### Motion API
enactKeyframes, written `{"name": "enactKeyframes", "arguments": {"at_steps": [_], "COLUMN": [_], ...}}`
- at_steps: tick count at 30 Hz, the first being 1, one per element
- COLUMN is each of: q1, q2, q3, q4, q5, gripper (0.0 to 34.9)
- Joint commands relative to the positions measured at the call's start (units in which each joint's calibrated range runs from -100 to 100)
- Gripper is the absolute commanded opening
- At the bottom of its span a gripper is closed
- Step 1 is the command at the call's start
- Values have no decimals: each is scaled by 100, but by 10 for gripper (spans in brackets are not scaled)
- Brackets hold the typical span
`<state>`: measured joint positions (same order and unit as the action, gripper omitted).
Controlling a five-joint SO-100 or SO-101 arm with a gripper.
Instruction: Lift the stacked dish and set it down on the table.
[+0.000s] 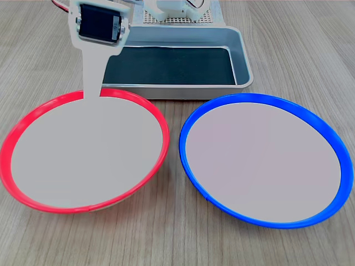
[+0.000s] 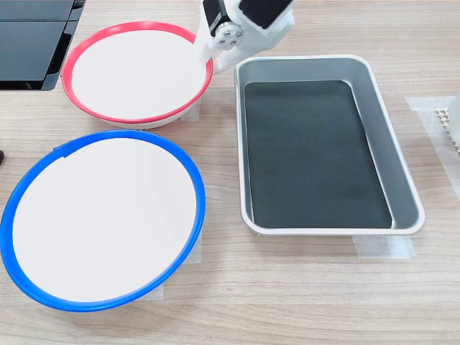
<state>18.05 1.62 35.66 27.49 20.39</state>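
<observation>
The stacked dish, red-rimmed with a pale flat centre, sits on the table at the first exterior view's left and the second exterior view's upper left. It looks slightly tilted, with some of its underside showing. My gripper is at its rim on the tray side. One white finger lies over the rim and the other jaw is hidden beneath, so the gripper appears shut on the rim.
A blue-rimmed plate lies flat beside the red one. A grey metal tray with a dark bottom stands close to the gripper. Dark panels fill the second exterior view's upper left corner. Tape strips mark the tabletop.
</observation>
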Motion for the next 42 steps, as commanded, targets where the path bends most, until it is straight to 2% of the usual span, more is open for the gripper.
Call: {"name": "enactKeyframes", "arguments": {"at_steps": [1,8,14,15,20,21,24,30,33,39,42], "q1": [91,-22,-304,-398,-991,-1245,-1575,-1688,-1706,-1697,-1688], "q2": [-601,-1718,-2776,-3126,-4883,-5394,-6333,-8695,-9139,-10060,-10068], "q3": [134,480,935,1236,3147,3830,4813,6206,6434,6434,6434], "q4": [359,1432,1589,1399,-574,-1234,-1639,-219,128,1448,1704], "q5": [88,103,0,-88,-1153,-1455,-1646,-1587,-1607,-1978,-2081], "gripper": [59,50,48,2,1,0,0,0,0,0,0]}}
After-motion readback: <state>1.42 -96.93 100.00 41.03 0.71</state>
